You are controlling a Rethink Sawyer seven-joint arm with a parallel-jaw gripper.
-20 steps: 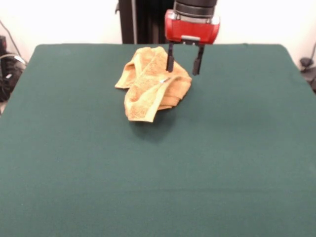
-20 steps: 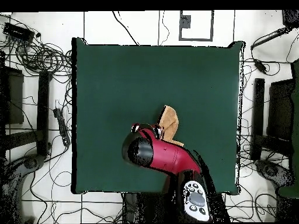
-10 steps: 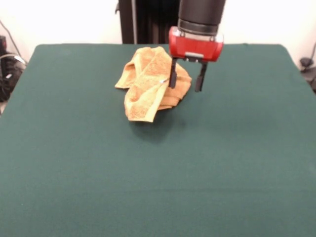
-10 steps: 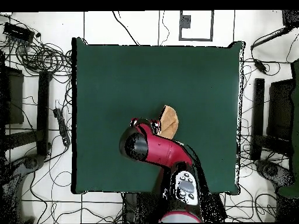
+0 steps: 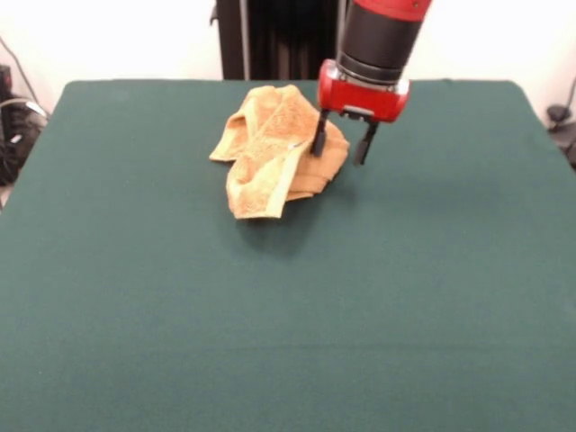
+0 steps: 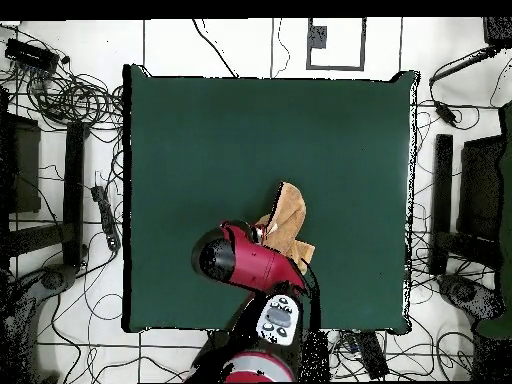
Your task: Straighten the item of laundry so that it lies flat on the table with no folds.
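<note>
Lying bunched up on the green table [image 5: 135, 297], the orange towel [image 5: 274, 148] is seen. The gripper [image 5: 340, 148] is held open at its edge. No writing can be read.

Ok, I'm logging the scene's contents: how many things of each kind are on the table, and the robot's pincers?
Towels: 1, orange-tan towel, crumpled
Tables: 1, green table
Pincers: 1, pincer, open beside the towel
Total: 3
</note>
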